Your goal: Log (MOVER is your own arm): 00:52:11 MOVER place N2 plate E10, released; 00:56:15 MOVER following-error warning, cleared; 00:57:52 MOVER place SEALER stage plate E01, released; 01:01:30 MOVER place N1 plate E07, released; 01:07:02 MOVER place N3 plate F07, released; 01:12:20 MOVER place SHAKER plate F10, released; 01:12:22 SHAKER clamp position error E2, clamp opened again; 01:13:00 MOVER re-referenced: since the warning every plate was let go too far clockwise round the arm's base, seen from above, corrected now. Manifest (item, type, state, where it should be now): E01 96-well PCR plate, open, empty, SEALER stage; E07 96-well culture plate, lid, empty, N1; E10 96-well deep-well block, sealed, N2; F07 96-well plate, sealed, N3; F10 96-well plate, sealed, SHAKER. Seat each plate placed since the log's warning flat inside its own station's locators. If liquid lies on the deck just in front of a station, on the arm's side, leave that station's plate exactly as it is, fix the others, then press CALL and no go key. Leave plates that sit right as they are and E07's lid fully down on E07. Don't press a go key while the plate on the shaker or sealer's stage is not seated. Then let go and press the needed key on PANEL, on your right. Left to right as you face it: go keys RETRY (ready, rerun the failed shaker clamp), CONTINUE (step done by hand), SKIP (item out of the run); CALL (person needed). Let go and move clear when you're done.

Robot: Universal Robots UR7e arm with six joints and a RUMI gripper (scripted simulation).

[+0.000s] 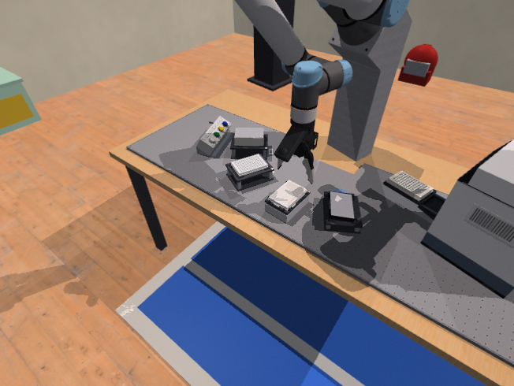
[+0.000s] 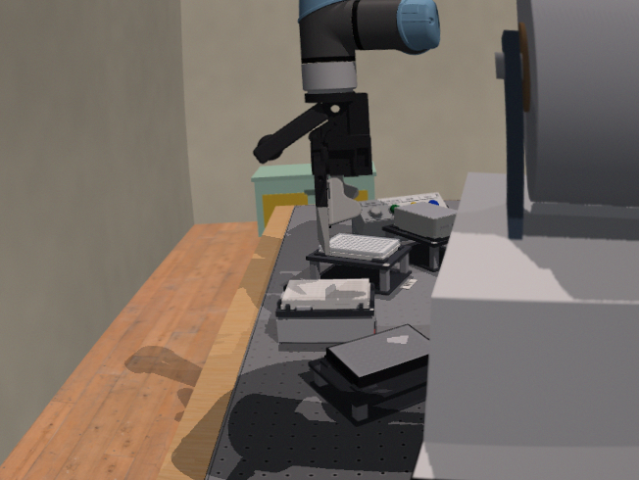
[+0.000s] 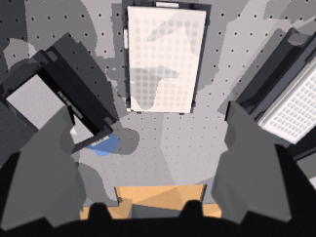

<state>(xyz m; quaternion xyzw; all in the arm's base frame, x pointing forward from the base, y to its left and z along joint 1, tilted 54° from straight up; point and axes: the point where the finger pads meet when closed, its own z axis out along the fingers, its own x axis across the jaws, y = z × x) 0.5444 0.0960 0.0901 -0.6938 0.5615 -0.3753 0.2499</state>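
Note:
My gripper (image 1: 295, 170) is open and empty. It hangs above the deck on the arm's side of the shaker, also seen in the side view (image 2: 325, 232) and the wrist view (image 3: 146, 160). The pale sealed plate on the shaker (image 1: 287, 194) lies square inside its dark frame in the wrist view (image 3: 166, 58). The dark sealed plate on its nest (image 1: 341, 205) sits skewed and tilted (image 2: 379, 356). A blue puddle (image 3: 104, 145) lies on the deck beside that nest, on the arm's side. The white well plate (image 1: 249, 165) rests on its raised nest. The open PCR plate (image 1: 409, 184) lies on the sealer's stage.
The grey deep-well block (image 1: 248, 135) stands on its nest at the back left. The key panel (image 1: 214, 135) stands left of it with coloured keys. The big grey sealer (image 1: 478, 224) fills the right end of the deck. The arm's pedestal (image 1: 357, 95) stands behind.

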